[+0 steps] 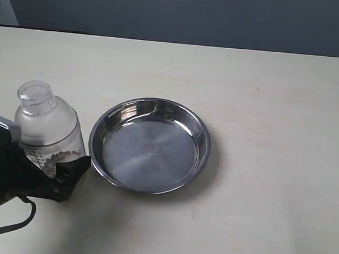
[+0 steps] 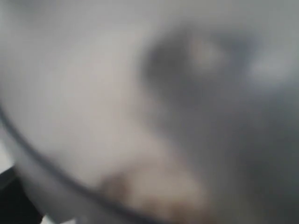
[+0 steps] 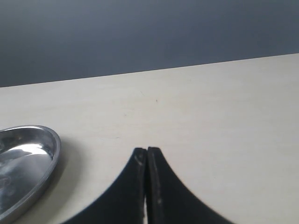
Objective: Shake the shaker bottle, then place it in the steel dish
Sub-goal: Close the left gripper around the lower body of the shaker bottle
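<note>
A pale cream table [image 1: 266,81] is seen in the exterior view, with a dark blue-grey wall [image 1: 177,11] behind it. The steel dish [image 1: 150,146], round, shallow and shiny, is set flat near the middle of the table, and nothing is held in it. The shaker bottle [image 1: 44,127] is found just to the left of the dish, close to its rim, nearly upright, with its small clear cap [image 1: 36,97] on top and brown beads [image 1: 63,154] gathered low inside. Its lower part is between the open fingers of the black left gripper [image 1: 59,168], which reaches in from the lower left corner; one finger is laid across the bottle's front. Whether the bottle's base is touching the table cannot be told.

The left wrist view is filled by the bottle's clear body [image 2: 117,93], heavily blurred; a brownish smear is seen low down.

In the right wrist view, the right gripper [image 3: 147,156] is shown with its two black fingers pressed together and nothing between them, above bare table [image 3: 210,116]. An edge of the steel dish [image 3: 28,158] is caught to one side, apart from the fingers.
</note>
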`<state>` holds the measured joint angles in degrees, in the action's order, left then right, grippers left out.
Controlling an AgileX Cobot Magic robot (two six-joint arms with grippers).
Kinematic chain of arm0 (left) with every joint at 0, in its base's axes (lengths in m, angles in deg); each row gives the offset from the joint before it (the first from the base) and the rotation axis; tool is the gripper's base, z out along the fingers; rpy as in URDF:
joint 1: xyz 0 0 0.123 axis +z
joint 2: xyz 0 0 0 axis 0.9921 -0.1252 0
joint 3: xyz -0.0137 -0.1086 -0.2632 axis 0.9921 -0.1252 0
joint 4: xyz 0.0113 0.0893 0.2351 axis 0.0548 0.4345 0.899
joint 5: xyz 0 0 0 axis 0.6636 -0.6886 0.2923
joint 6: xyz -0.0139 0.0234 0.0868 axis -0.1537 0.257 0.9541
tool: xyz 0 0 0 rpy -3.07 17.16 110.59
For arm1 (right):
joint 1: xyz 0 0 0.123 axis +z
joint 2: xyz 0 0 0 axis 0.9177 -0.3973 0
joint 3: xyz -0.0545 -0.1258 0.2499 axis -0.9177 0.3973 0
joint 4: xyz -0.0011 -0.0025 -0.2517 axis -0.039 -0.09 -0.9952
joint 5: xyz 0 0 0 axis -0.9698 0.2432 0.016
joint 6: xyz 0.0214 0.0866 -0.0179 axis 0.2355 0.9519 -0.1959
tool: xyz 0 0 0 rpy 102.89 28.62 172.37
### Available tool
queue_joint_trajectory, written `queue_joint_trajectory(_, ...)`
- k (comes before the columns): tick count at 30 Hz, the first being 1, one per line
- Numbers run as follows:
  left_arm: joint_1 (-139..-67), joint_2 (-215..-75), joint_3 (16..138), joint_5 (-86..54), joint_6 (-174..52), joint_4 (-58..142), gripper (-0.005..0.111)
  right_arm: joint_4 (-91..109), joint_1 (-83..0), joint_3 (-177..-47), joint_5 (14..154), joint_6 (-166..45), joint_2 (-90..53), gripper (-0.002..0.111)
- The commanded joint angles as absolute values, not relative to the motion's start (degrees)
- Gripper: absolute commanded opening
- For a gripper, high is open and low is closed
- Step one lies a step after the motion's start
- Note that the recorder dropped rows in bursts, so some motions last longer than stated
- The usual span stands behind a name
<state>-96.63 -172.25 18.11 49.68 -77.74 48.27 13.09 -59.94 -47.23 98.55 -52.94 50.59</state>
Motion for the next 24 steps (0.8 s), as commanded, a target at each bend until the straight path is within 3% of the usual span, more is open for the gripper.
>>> queue_joint_trajectory(1, -97.0, -174.2, 18.0, 53.5, -77.6, 47.5, 0.105, 12.9, -59.8, -47.2, 97.9, -53.1, 50.4, -0.001)
queue_joint_trajectory(8, -97.0, -174.2, 18.0, 53.9, -77.6, 46.9, 0.095, 12.9, -59.8, -47.2, 97.9, -53.1, 50.4, -0.001)
queue_joint_trajectory(16, -97.0, -174.2, 18.0, 53.9, -77.7, 47.9, 0.053, 12.9, -59.8, -47.2, 97.9, -53.1, 50.4, -0.001)
queue_joint_trajectory(24, -97.0, -173.0, 17.9, 53.9, -77.7, 48.1, 0.023, 12.9, -59.8, -47.2, 97.8, -53.1, 50.4, -0.001)
